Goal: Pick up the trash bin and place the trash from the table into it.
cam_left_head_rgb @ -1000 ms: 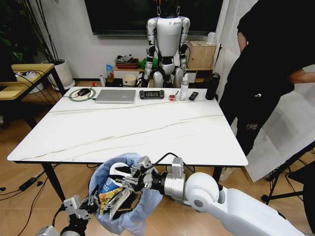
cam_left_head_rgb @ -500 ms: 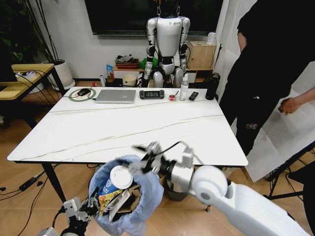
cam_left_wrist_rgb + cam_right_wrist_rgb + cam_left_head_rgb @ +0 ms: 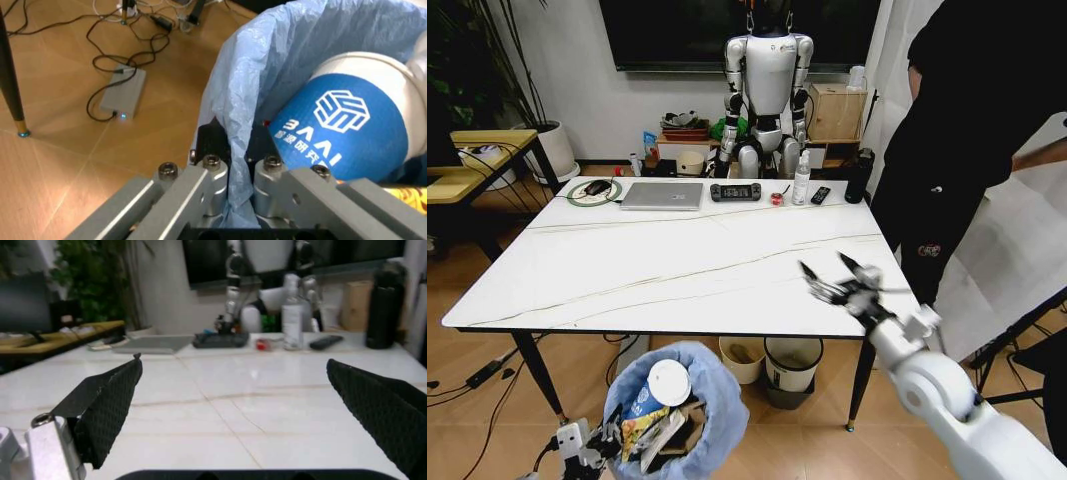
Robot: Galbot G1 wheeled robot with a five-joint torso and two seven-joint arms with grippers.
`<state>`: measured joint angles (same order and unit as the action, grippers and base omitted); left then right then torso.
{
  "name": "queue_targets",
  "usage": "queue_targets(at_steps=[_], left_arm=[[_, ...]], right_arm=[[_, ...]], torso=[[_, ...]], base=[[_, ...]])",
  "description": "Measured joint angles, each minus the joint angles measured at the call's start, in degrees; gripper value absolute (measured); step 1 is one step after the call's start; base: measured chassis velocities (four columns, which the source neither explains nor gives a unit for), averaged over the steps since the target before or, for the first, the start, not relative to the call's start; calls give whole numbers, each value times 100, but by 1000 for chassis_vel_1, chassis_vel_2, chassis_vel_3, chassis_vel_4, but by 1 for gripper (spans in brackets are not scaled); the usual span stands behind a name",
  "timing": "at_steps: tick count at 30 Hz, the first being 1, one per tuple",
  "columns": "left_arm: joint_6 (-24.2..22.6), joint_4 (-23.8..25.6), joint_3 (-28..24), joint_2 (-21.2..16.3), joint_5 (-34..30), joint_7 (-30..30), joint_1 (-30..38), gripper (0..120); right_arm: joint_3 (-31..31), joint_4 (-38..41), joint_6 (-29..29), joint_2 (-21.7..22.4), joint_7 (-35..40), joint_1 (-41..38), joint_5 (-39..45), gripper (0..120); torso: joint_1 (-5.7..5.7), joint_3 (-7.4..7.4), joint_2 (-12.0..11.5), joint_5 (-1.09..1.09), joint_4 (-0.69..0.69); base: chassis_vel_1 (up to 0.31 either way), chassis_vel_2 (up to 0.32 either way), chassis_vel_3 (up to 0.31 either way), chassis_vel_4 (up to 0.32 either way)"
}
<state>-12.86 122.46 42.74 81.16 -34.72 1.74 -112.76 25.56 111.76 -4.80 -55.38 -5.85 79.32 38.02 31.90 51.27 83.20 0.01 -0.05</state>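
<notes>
The trash bin (image 3: 712,410), lined with a crinkled light-blue bag, hangs low in front of the table (image 3: 677,270). My left gripper (image 3: 592,440) is shut on the bin's rim. In the left wrist view the left gripper (image 3: 232,160) pinches the bag's edge (image 3: 227,100). Trash lies inside the bin: a blue-and-white paper cup (image 3: 668,383) (image 3: 340,125) on top of yellow and red wrappers (image 3: 639,430). My right gripper (image 3: 832,280) is open and holds nothing, above the table's front right part. Its black fingers (image 3: 107,400) stand wide apart over the marble top (image 3: 220,405).
Along the table's far edge sit a laptop (image 3: 662,195), a game controller (image 3: 734,191), a clear bottle (image 3: 801,180) and a black bottle (image 3: 857,177). A cream bin (image 3: 739,358) and a white-rimmed dark bin (image 3: 793,365) stand under the table. A person (image 3: 967,150) stands right of it.
My right gripper has moved away from above the bin and swung right, over the table's front right part, open. The paper cup stays in the bin, which sits slightly lower in view.
</notes>
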Motion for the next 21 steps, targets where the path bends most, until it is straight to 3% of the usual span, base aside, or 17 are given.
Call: queue_targets(at_steps=[4, 7, 13, 21], left_arm=[[0, -60, -29, -119, -33, 9, 41, 0], [-1, -94, -82, -271, -126, 11, 99, 0], [17, -239, -80, -525, -282, 110, 136, 0], [437, -676, -212, -839, -24, 189, 117, 0]], right_arm=[[635, -24, -152, -391, -143, 525, -422, 100], [1340, 124, -249, -1051, -254, 1108, -736, 100], [2185, 249, -576, -1823, -512, 1986, -1064, 100], [2483, 182, -867, -2160, -832, 2335, -1213, 100]], torso=[[0, 0, 0, -1, 3], [0, 0, 0, 0, 2], [0, 0, 0, -3, 1], [0, 0, 0, -1, 4]], base=[[0, 0, 0, 0], [0, 0, 0, 0], [0, 0, 0, 0], [0, 0, 0, 0]])
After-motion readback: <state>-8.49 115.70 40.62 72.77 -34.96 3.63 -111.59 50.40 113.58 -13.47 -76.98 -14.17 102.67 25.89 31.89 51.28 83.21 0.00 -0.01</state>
